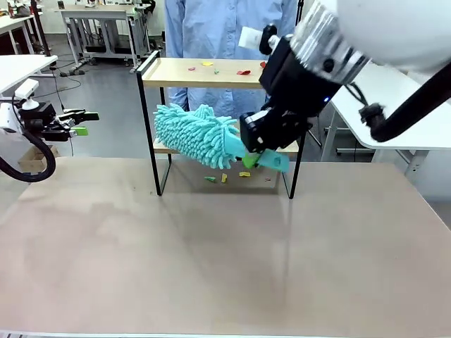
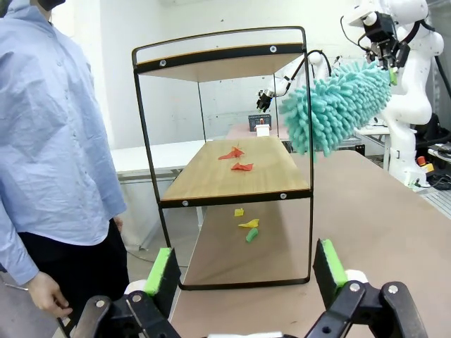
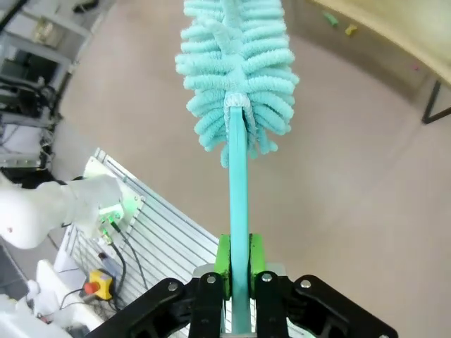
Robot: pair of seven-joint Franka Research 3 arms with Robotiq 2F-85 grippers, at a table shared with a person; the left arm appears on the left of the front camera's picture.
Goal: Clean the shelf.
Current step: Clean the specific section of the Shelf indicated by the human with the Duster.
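Note:
The shelf (image 1: 204,72) stands at the table's far side, with small red, yellow and green scraps (image 1: 243,72) on its top board. My right gripper (image 1: 254,158) is shut on the handle of a teal fluffy duster (image 1: 194,134), whose head hangs in front of the lower board. In the left wrist view the duster (image 2: 338,105) is just outside the shelf (image 2: 165,204) frame, apart from the lower board, which carries red scraps (image 2: 242,167). My left gripper (image 1: 79,123) waits open at the far left. In the right wrist view the gripper (image 3: 239,264) clamps the handle (image 3: 239,211).
Yellow and green scraps (image 1: 224,177) lie on the tan table (image 1: 211,267) under the shelf. A person in a light blue shirt (image 1: 225,28) stands close behind the shelf. A white table (image 1: 394,105) is at the right.

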